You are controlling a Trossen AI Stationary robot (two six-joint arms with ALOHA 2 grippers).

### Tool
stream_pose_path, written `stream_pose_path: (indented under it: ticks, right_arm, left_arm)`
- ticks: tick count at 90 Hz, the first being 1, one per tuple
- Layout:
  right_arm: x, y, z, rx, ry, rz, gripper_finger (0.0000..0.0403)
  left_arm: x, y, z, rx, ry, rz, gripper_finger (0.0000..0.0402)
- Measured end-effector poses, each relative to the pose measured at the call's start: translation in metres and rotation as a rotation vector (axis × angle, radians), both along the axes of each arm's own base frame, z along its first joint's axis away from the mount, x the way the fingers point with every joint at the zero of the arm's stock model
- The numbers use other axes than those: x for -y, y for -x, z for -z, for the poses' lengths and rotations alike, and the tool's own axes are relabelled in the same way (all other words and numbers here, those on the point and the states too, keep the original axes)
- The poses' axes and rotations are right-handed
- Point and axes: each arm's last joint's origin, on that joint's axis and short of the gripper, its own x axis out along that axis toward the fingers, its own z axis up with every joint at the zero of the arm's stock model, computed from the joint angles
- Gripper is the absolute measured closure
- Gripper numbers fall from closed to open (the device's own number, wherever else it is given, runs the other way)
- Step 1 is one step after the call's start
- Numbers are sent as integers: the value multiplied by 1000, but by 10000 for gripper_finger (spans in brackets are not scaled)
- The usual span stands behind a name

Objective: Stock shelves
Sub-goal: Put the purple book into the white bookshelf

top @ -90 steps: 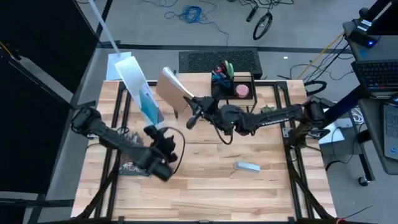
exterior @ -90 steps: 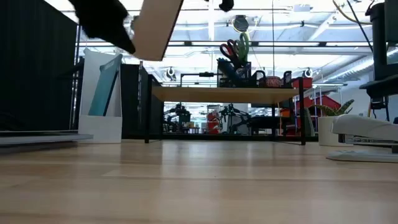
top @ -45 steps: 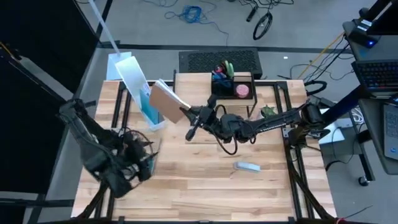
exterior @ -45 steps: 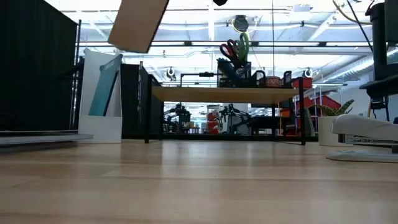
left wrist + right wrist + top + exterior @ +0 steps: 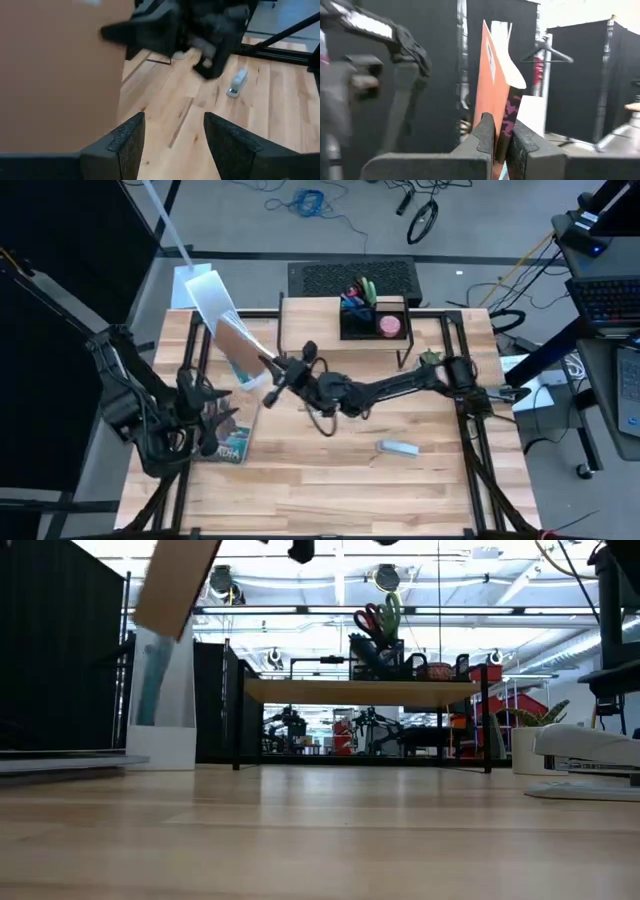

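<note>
**R arm carries book toward file box**

Right gripper clamps a brown-covered book, held up off the table at far left, just beside the white file box. Left gripper sits at near left w/ fingers apart, nothing between them, over a book lying flat. Shelves stand at far centre, organizer tray on top. Step looks like placing the book; next probably calls for lining its edge w/ the box slot, then lowering.
</note>
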Motion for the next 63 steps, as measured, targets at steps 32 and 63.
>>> stream_pose_path:
  ticks: [32, 63]
  right_arm:
    - [-12, -4, -20, -2, 77, 55, 401]
    - [19, -19, 8, 28, -41, 34, 401]
  left_arm:
    - [0, 0, 0, -22, -41, 24, 213]
    - [1, 0, 0, -10, -34, 18, 213]
